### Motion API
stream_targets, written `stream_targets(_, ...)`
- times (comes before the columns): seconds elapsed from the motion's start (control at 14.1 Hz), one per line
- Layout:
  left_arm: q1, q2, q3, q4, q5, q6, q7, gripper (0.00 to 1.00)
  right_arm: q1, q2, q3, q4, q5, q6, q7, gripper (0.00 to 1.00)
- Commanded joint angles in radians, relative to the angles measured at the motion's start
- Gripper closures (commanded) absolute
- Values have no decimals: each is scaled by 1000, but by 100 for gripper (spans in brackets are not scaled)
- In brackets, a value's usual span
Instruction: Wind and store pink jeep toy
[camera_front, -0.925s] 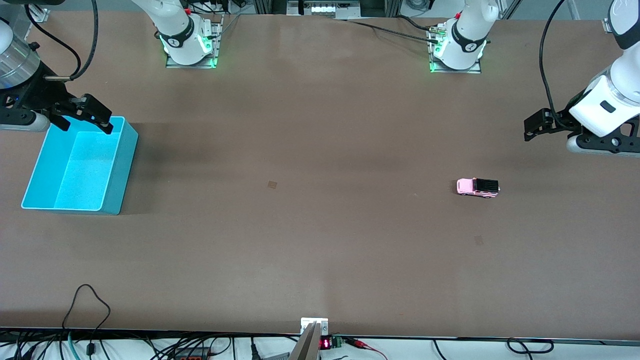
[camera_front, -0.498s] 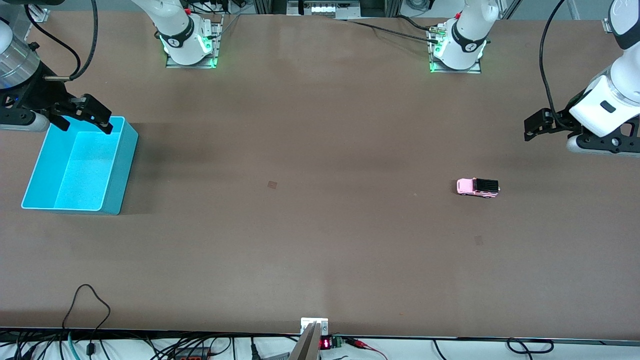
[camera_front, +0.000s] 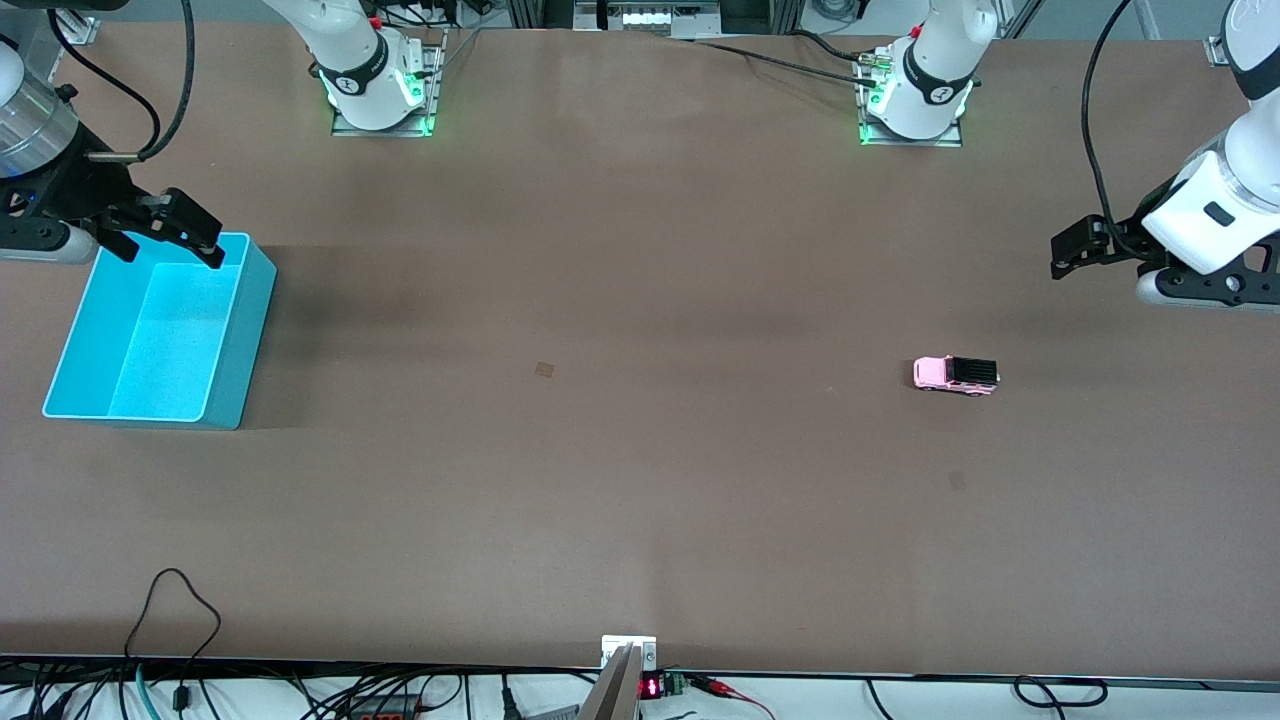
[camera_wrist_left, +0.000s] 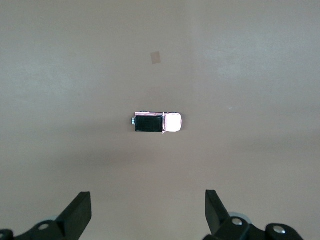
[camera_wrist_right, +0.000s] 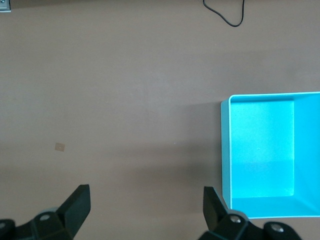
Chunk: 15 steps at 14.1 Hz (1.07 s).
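The pink jeep toy (camera_front: 955, 374) (camera_wrist_left: 157, 122), light pink with a black rear roof panel, stands on its wheels on the brown table toward the left arm's end. My left gripper (camera_front: 1070, 255) (camera_wrist_left: 147, 192) hangs open and empty above the table beside the jeep, closer to the table's end. The cyan bin (camera_front: 235, 330) (camera_wrist_right: 225, 150) sits empty at the right arm's end. Over the bin's edge nearest the robot bases hovers my right gripper (camera_front: 168, 248) (camera_wrist_right: 145, 189), open with nothing between its fingers.
Two small tan marks (camera_front: 544, 369) (camera_front: 957, 480) lie flat on the table top. A black cable loop (camera_front: 172, 600) rests near the table's front edge. A small mount (camera_front: 628, 655) sits at the middle of that edge.
The left arm has drifted very slightly toward its end of the table. The jeep, the bin and the right arm have not moved.
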<state>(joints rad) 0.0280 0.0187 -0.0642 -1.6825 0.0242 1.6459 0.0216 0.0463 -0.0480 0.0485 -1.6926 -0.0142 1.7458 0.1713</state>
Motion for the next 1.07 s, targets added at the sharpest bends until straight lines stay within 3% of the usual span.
stream_targets(0.0, 3, 9, 1, 26, -7, -21, 12, 0, 6, -3, -7, 13, -10, -20, -16, 0)
stream_targets(0.64, -10, 9, 0, 26, -20, -54, 20, 0, 6, -3, -7, 11, -9, -20, -16, 0)
stream_targets(1.0, -7, 35, 0, 35, -15, -242, 31, 0, 6, -1, -7, 11, -9, -20, -16, 0)
